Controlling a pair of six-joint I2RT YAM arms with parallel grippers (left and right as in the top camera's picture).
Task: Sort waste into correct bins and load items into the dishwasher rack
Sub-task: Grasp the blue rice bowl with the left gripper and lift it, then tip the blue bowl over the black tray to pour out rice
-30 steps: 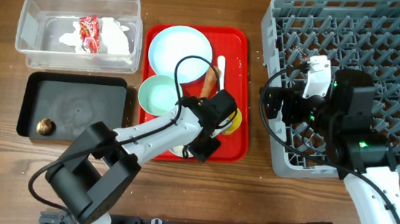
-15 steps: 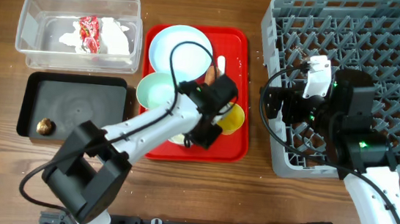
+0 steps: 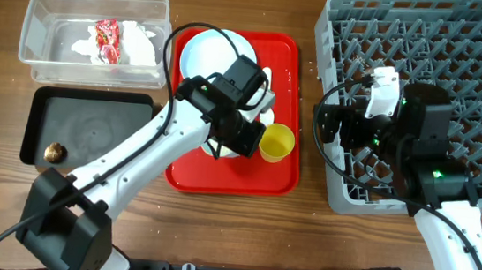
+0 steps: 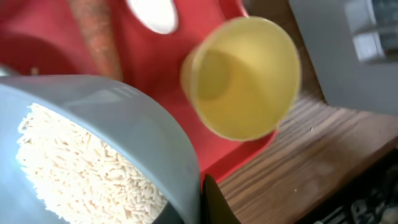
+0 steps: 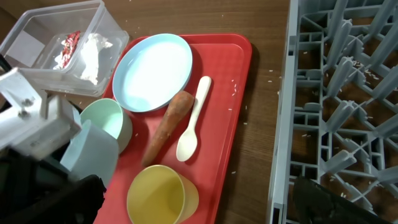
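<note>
My left gripper [image 3: 227, 138] is shut on the rim of the light-blue bowl [image 4: 124, 124], which is full of white rice grains [image 4: 74, 162], and holds it above the red tray [image 3: 281, 179]. The bowl also shows in the right wrist view [image 5: 90, 155]. The yellow cup [image 3: 277, 143] stands upright beside it. The light-blue plate [image 5: 155, 71], carrot [image 5: 168, 124], white spoon [image 5: 193, 121] and pale green bowl [image 5: 106, 121] sit on the tray. My right gripper [image 3: 326, 125] is open and empty at the grey rack's [image 3: 433, 74] left edge.
The clear tub [image 3: 58, 11] at the back left holds the crumpled napkin [image 3: 139, 44] and the red wrapper [image 3: 107, 35]. The black tub [image 3: 91, 125] in front of it holds the brown lump [image 3: 55, 153]. Loose rice grains lie on the wood by the rack.
My left arm has carried the rice bowl from the tray's front edge back towards its middle, uncovering the yellow cup. The right arm has not moved.
</note>
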